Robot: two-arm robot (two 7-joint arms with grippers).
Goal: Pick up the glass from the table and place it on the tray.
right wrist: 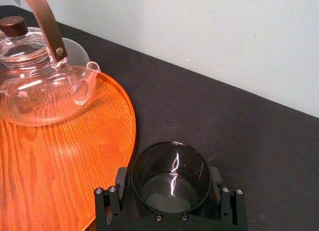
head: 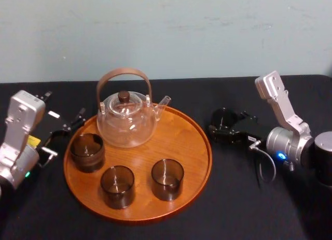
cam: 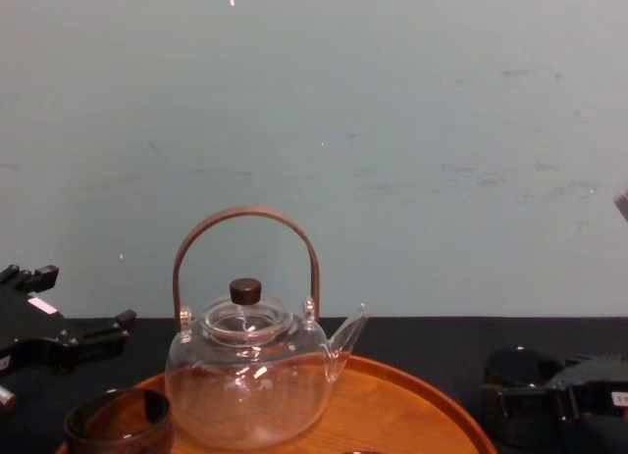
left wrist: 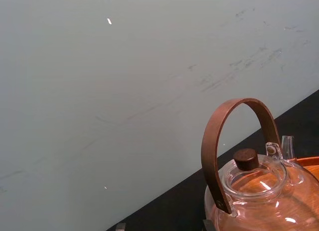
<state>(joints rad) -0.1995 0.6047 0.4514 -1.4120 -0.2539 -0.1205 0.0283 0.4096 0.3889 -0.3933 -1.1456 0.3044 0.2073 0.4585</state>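
The glass (head: 224, 119), dark and smoky, stands on the black table just right of the tray (head: 179, 139), its rim close to the tray's edge. My right gripper (head: 222, 127) reaches in from the right and is open around it; in the right wrist view the glass (right wrist: 170, 177) sits between the two black fingers (right wrist: 121, 180). The round orange-brown tray (right wrist: 55, 161) lies beside them. My left gripper (head: 65, 133) rests open at the tray's left edge, holding nothing.
On the tray stand a clear glass teapot (head: 126, 121) with a brown arched handle and three more dark glasses (head: 87, 151), (head: 118, 185), (head: 167, 179). The tray's right part near the teapot's spout is bare. A pale wall rises behind the table.
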